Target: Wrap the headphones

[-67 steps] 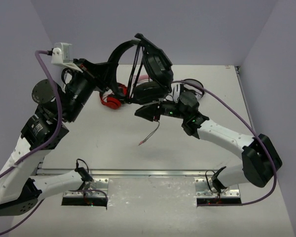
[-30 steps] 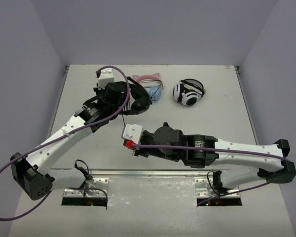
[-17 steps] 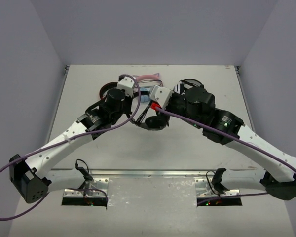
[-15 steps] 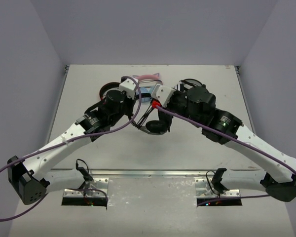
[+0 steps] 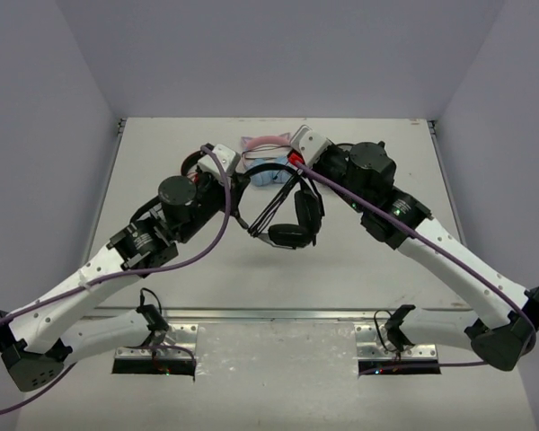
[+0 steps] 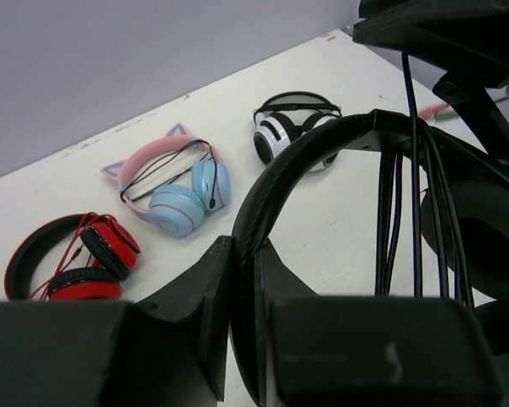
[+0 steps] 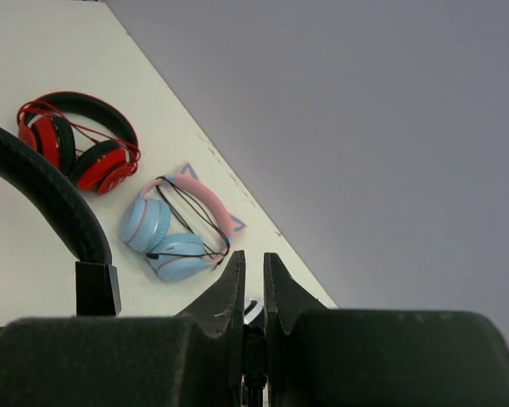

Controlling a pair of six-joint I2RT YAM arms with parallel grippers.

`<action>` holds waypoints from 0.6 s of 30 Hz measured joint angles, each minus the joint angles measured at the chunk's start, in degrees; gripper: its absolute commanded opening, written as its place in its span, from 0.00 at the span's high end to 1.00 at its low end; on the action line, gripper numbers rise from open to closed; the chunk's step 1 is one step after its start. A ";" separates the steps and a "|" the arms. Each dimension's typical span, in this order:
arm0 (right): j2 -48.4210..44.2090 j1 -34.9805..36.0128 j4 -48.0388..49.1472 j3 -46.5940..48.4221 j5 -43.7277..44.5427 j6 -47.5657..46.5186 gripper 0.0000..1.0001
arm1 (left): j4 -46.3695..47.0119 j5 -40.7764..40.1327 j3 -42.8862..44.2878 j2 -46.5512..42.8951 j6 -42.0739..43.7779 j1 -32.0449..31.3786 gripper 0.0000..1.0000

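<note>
Headphones (image 5: 307, 214) shifted right over table (image 5: 404, 148) middle, held by left pincer (image 6: 242, 263), right pincer (image 7: 253, 264).

Plain lilac-grey walls (image 5: 278, 54) enclose a white table (image 5: 251, 278) on three sides.

Ahead of the jaws of the left gripper (image 6: 242, 254), three pairs lie on the white table (image 6: 68, 186). The red-and-black headphones (image 6: 76, 263) are off to the left, the pink-and-blue cat-ear headphones (image 6: 174, 182) farther out and slightly left, and the white-and-black headphones (image 6: 293, 127) farthest, to the right. Seen from the right gripper (image 7: 253, 259), the cat-ear pair sits just left of the jaw tips, with the red pair beyond it, further left. A grey wall (image 6: 153, 51) rises behind.
</note>
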 measured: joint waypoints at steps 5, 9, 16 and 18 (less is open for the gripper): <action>-0.87 -1.68 1.16 -1.51 -4.33 4.55 0.84 | -0.76 0.00 -0.07 -1.64 0.24 0.00 1.00; -2.69 -5.66 0.81 -2.99 -5.11 7.89 0.81 | -4.57 1.97 -0.07 -3.56 0.17 -0.11 1.00; -3.61 -7.06 -2.51 -3.02 -10.64 16.87 0.79 | -5.92 2.99 0.17 -5.01 -2.67 -0.44 1.00; -3.61 -7.23 -3.34 -3.06 -11.61 18.82 0.72 | -7.06 2.58 1.25 -4.07 -4.52 -0.44 1.00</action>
